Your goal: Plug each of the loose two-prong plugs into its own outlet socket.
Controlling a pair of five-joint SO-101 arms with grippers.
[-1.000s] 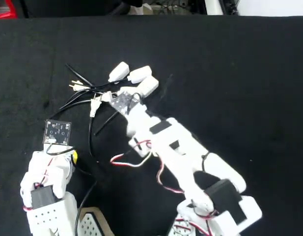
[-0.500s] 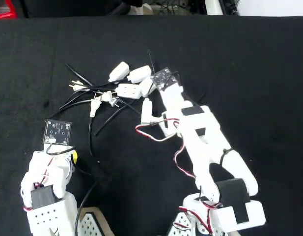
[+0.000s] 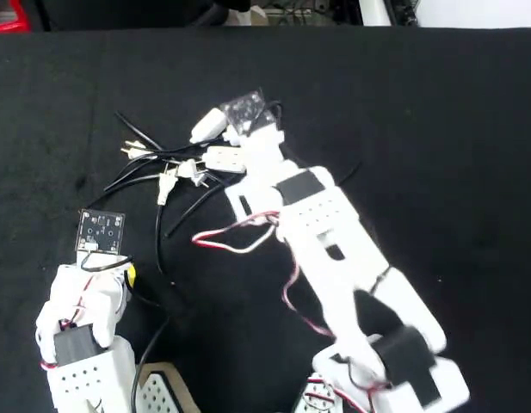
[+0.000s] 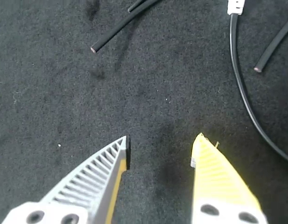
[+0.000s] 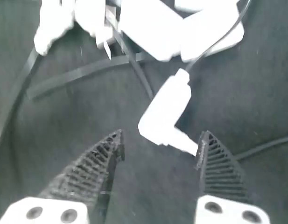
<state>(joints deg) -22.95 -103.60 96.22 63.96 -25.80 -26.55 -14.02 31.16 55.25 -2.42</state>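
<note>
- Right gripper [image 5: 161, 137]: jaws wide, either side of a white plug [image 5: 165, 114]; contact with the plug hard to tell.
- Outlet sockets [image 5: 181, 23] just beyond, blurred, cut off at the frame edge.
- Left gripper [image 4: 160, 142]: spread open over black cloth [image 4: 64, 93], black cable [image 4: 239, 88] beside.

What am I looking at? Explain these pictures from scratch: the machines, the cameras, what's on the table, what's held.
These are two small robot arms at a table covered in black cloth. The high view looks down from above: the left arm sits back, and the right arm stretches out to a tangle of white plugs and socket blocks with black cables. The other two pictures come from cameras on the wrists, looking along each claw. The left gripper is open over bare cloth. The right gripper is open too, with one white plug lying just ahead of its fingertips. Neither holds anything.
</note>
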